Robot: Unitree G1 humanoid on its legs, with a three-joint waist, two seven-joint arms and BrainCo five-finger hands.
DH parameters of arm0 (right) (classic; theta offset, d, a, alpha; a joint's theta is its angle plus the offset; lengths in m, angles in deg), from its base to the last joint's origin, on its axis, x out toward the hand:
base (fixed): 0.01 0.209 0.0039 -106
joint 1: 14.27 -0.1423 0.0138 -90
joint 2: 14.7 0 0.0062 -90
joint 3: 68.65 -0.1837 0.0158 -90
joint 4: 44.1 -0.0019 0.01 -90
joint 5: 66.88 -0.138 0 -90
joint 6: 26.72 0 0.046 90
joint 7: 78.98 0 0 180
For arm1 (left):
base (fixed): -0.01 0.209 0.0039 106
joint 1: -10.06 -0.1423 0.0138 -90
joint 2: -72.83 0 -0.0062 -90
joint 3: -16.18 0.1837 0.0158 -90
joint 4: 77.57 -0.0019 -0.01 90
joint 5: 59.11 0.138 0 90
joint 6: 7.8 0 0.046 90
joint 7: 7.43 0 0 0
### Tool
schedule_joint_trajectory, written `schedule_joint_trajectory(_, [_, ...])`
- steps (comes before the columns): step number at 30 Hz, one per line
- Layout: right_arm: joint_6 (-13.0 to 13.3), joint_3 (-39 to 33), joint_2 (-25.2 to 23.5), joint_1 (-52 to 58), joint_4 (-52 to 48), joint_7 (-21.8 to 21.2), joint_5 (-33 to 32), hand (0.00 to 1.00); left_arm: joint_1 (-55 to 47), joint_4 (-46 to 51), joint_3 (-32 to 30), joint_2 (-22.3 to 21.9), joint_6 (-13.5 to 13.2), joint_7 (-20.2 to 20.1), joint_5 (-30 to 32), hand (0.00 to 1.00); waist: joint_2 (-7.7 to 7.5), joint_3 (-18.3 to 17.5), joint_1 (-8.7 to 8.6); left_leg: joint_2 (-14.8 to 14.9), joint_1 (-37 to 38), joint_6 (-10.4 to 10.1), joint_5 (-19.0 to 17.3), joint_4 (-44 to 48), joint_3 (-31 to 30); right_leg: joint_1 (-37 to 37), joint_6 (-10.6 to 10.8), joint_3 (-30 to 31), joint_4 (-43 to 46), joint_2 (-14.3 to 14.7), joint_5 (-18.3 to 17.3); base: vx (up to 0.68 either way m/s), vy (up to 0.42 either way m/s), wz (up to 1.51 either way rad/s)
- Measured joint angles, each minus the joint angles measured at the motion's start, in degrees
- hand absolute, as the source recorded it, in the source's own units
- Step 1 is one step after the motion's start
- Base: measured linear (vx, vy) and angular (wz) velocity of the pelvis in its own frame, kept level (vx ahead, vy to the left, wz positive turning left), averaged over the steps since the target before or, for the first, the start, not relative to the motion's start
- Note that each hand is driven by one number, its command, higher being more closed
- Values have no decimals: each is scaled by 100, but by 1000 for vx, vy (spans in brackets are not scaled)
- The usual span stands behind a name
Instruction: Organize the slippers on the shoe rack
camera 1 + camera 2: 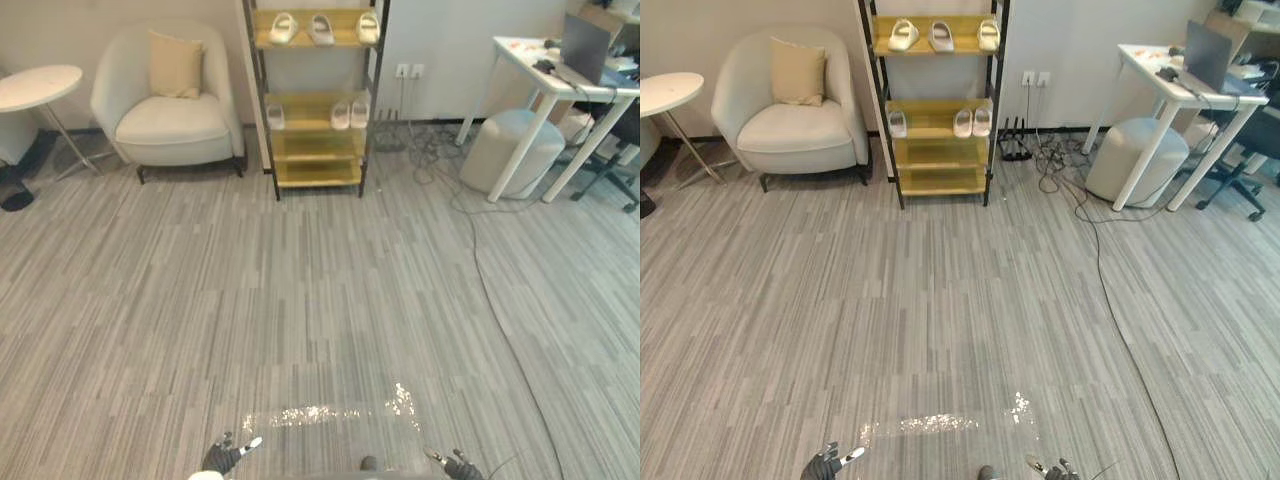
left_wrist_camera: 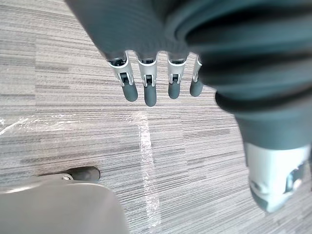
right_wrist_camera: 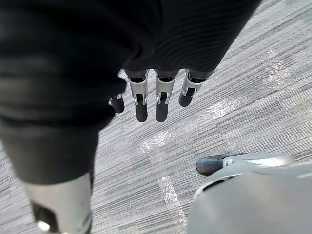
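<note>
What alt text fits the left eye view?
A shoe rack stands at the far wall, with three slippers on its top shelf and another three on the second. An armchair sits left of it, a white desk right. Left hand and right hand hang open, low in front.

Shoe rack (image 1: pixel 315 148), three slippers (image 1: pixel 322 29) on top shelf, three other slippers (image 1: pixel 341 115) on second shelf

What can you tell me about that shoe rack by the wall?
The shoe rack stands upright against the white wall, beside a pale armchair. It has a thin dark frame and four yellowish, wood-like shelves in view. Pale slippers sit on it: three on the top shelf, three on the second. The two lower shelves are bare.
</note>
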Motion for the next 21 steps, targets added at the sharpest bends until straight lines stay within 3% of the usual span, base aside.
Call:
schedule_joint_trajectory(5, [14,2,-152,-253,5,-3,116,0,13,0,-70,-6,-86,-8,17,0,-60,57,18,104,111,-134,52,-132,-22,108,-2,-179,-100,88,11,4,-84,5])
schedule_joint_trajectory(13, [33,13,-315,-336,7,-8,335,0,97,-58,-162,4,-92,-3,52,0,-147,101,148,118,158,-122,123,-242,-24,152,-4,-257,-141,103,10,-33,-31,1])
schedule_joint_trajectory(21, [30,12,-370,-336,11,2,357,0,164,-98,-163,58,-90,7,53,0,-244,163,152,111,176,-114,219,-399,-107,130,-4,-399,-143,94,10,1,-20,5])
